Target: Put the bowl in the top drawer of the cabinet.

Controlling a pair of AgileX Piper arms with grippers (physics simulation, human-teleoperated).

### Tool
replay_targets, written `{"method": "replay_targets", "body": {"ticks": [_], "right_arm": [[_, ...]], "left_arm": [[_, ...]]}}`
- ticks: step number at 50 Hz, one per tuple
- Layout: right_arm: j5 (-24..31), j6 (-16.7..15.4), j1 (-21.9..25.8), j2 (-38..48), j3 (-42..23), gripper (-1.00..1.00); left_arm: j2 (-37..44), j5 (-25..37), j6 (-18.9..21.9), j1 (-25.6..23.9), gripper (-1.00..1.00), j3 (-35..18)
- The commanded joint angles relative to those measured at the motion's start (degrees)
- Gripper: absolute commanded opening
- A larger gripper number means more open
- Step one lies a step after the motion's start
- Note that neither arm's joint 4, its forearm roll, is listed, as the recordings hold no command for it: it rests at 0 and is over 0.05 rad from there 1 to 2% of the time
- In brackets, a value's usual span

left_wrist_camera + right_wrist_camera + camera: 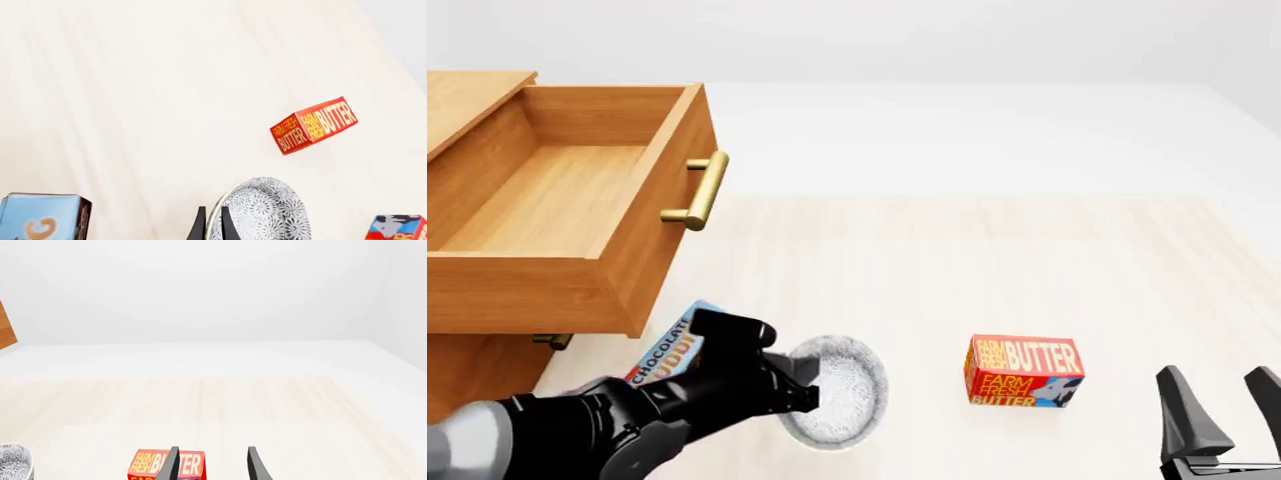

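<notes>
left wrist view: left tool [212, 225] pinching the bowl [267, 210] rim above the counter [133, 100]; front view: bowl [841, 395] low beside the open top drawer [547, 200], lift comes next; right wrist view: right tool [212, 464] spread, idle.

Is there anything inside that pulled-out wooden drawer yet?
No. The top drawer shows only its bare wooden floor. The bowl is held tilted above the table, with the left gripper at its rim. The drawer's near inner corner is hidden.
</notes>
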Motion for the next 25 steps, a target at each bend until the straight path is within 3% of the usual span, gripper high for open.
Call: {"method": "replay_targets", "body": {"ticks": [1, 25], "right_arm": [[0.0, 0.0, 0.0, 0.0, 0.0, 1.0], [0.0, 0.0, 0.0, 0.0, 0.0, 1.0]], "left_arm": [[-3.8, 1.9, 2.4, 0.1, -1.0, -0.1], [-11.5, 5.1, 9.4, -1.3, -1.0, 0.8]]}}
